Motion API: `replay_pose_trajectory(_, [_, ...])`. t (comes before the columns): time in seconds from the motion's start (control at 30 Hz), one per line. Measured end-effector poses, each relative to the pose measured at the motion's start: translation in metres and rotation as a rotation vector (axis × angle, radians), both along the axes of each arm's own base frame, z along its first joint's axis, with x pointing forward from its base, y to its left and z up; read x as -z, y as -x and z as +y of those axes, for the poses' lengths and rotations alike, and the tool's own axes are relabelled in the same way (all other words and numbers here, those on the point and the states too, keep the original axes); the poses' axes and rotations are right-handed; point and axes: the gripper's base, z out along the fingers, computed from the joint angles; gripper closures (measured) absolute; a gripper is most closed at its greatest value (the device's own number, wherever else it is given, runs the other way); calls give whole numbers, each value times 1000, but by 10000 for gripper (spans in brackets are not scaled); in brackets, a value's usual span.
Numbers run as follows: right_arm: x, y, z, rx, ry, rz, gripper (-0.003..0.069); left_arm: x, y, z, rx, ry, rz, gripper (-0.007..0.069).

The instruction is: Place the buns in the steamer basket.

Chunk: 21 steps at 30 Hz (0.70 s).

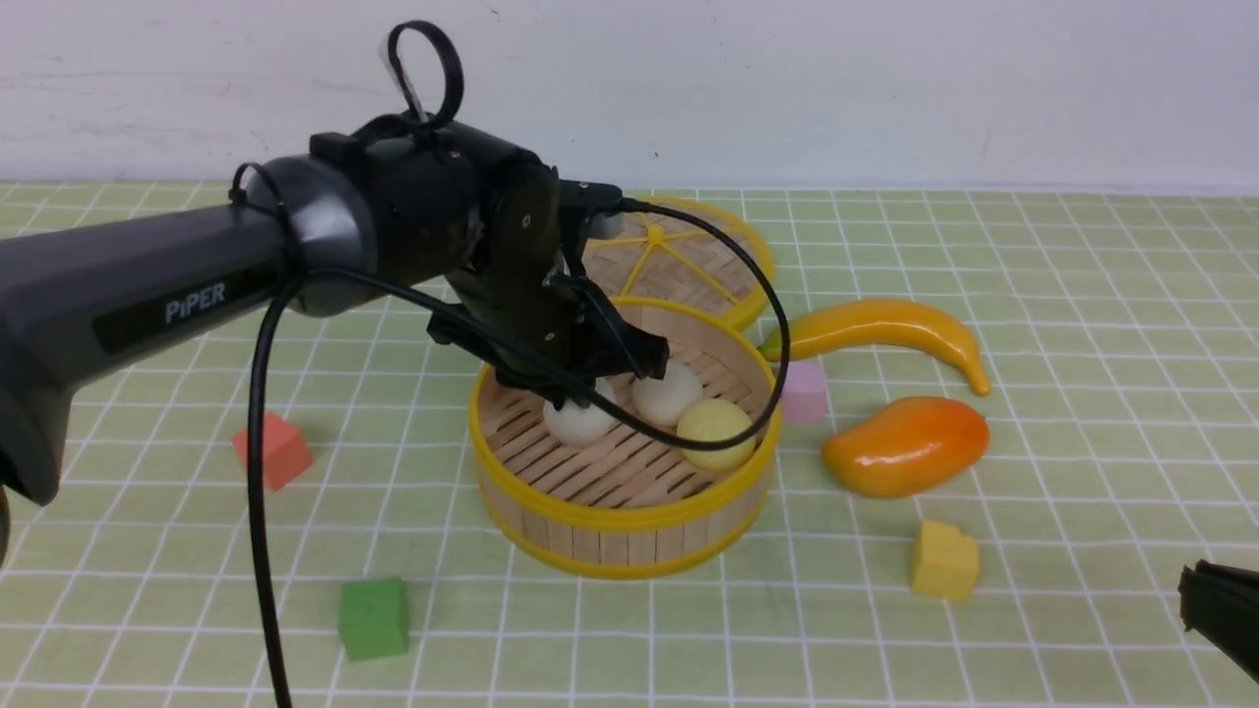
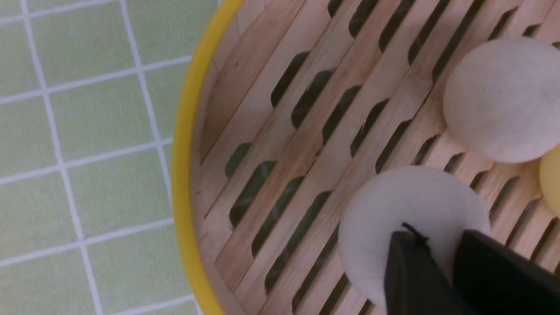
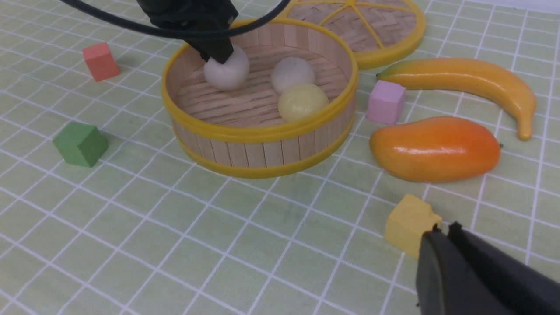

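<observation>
The steamer basket (image 1: 610, 516) (image 2: 181, 153) (image 3: 262, 131) stands mid-table with all three buns on its slatted floor. One off-white bun (image 1: 580, 421) (image 2: 407, 201) (image 3: 227, 72) lies directly under my left gripper (image 1: 600, 385) (image 2: 437, 236) (image 3: 217, 54), whose jaws stand a little apart at the bun's top, so it is open. The other off-white bun (image 1: 667, 393) (image 2: 503, 100) and the pale yellow bun (image 1: 715, 433) (image 3: 302, 101) rest beside it. My right gripper (image 1: 1205, 590) (image 3: 444, 228) is shut and empty, raised at the near right by a yellow cube.
The woven lid (image 1: 679, 261) lies behind the basket. To its right are a banana (image 1: 885, 329), a mango (image 1: 905, 444) and a pink cube (image 1: 804, 390). A yellow cube (image 1: 944, 560), a green cube (image 1: 374, 617) and a red cube (image 1: 272, 449) sit on the checked cloth.
</observation>
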Motion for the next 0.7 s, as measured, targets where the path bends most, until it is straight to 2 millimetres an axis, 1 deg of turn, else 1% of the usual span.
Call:
replay_pose_trajectory(0.03, [0,0,0,0,0,0,648,0,0,0,0,-1,1,447])
replay_pose_trajectory(0.07, [0,0,0,0,0,0,646,1,1,1,-1,-6,10,382])
replay_pose_trajectory(0.2, [0,0,0,0,0,0,641,2,3,2,-4,-24,41,256])
replay_pose_trajectory(0.3, [0,0,0,0,0,0,638,-2,6,4,-6,-30,51,222])
replay_pose_trajectory(0.33, [0,0,0,0,-2,1,636,-10,9,6,-6,-30,47,209])
replay_pose_trajectory(0.4, [0,0,0,0,-3,1,633,-25,14,9,1,-23,24,207])
replay_pose_trajectory(0.43, [0,0,0,0,-3,1,632,-28,15,9,2,-21,19,207])
replay_pose_trajectory(0.47, [0,0,0,0,-3,1,629,-49,23,13,9,-3,-20,213])
replay_pose_trajectory(0.5, [0,0,0,0,-3,1,629,-60,27,16,13,9,-40,221])
replay_pose_trajectory(0.57, [0,0,0,0,-3,1,627,-92,43,23,22,45,-90,255])
replay_pose_trajectory(0.63, [0,0,0,0,-3,1,627,-119,61,31,35,77,-123,306])
replay_pose_trajectory(0.7, [0,0,0,0,-3,1,627,-144,81,42,59,87,-148,377])
